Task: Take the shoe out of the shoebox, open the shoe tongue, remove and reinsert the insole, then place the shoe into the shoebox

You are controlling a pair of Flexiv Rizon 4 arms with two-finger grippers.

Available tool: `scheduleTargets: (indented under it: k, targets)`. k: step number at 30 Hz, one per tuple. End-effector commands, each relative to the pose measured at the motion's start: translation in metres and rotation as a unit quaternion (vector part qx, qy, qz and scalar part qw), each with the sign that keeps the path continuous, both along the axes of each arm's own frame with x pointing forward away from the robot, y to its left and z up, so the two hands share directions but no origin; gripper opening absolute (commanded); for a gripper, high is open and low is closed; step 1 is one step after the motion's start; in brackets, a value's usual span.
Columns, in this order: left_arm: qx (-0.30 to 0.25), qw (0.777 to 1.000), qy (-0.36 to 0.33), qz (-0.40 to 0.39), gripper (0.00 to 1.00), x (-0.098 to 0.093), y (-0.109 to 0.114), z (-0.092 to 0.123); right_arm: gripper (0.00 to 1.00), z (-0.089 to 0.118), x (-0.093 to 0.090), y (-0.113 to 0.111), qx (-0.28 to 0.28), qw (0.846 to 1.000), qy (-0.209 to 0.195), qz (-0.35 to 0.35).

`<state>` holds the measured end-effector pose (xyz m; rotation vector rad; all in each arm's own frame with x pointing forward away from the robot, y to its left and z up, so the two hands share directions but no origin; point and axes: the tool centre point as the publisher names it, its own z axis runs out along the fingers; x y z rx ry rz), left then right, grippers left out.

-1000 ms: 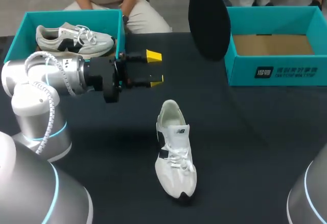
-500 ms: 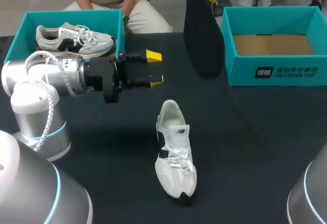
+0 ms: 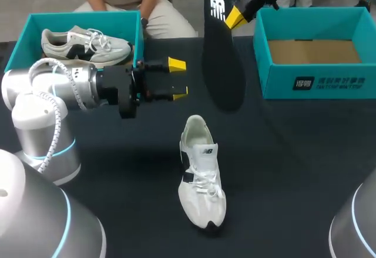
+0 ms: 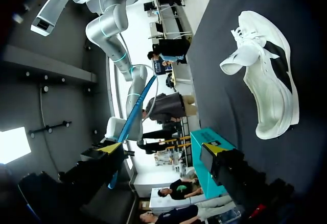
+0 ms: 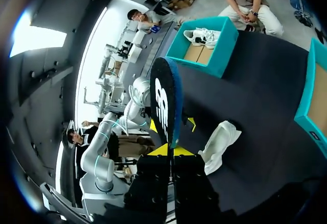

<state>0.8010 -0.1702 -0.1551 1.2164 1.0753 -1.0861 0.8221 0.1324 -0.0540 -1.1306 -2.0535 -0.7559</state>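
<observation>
A white shoe [image 3: 200, 176] lies on the black table, toe toward the front edge, with its opening facing up. A black insole [image 3: 222, 52] hangs in the air behind the shoe, heel end up, and my right gripper [image 3: 238, 16] is shut on its upper edge. In the right wrist view the insole [image 5: 164, 106] stands between the right gripper's [image 5: 167, 150] fingers, with the shoe [image 5: 217, 142] below and beyond it. My left gripper [image 3: 176, 79] hovers open and empty, left of the insole and above the table. The left wrist view has the shoe [image 4: 265, 76] off to one side of the open left gripper [image 4: 162, 148].
A teal shoebox [image 3: 29, 29] at the back left holds another grey-white shoe [image 3: 85, 43]. An empty teal shoebox [image 3: 317, 84] stands at the back right. The left arm's body [image 3: 53, 93] stretches over the table's left side.
The right arm has come down and leftward with the insole, bringing its gripper into the head view. The left arm and the shoe have not moved.
</observation>
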Motion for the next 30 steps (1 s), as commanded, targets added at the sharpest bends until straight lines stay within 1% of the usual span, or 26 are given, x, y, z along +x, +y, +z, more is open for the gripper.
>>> scheduleTargets:
  k: [1, 6, 12, 18, 23, 30]
  targets:
    - [-0.001, 1.0, -0.001, 0.001, 1.0, 0.0, -0.001, -0.001, 0.0, -0.017, -0.002, 0.002, 0.015, 1.0, 0.014, -0.002]
    - [-0.001, 1.0, -0.001, 0.001, 1.0, 0.0, -0.001, -0.001, 0.0, -0.031, -0.003, 0.003, 0.018, 0.999, 0.032, -0.004]
    - [-0.001, 1.0, -0.001, 0.001, 1.0, 0.0, -0.001, -0.001, 0.0, -0.041, -0.002, 0.009, 0.025, 0.999, 0.043, 0.0]
    - [-0.001, 1.0, -0.001, 0.001, 1.0, 0.0, -0.001, -0.001, 0.0, -0.049, -0.001, 0.023, 0.034, 0.998, 0.05, 0.008]
    - [-0.003, 1.0, -0.007, -0.003, 1.0, 0.0, -0.003, 0.0, 0.0, -0.053, -0.004, 0.041, 0.047, 0.997, 0.053, 0.021]
    - [-0.001, 1.0, -0.024, -0.007, 1.0, -0.003, -0.01, 0.003, 0.0, -0.055, -0.004, 0.058, 0.054, 0.996, 0.057, 0.038]
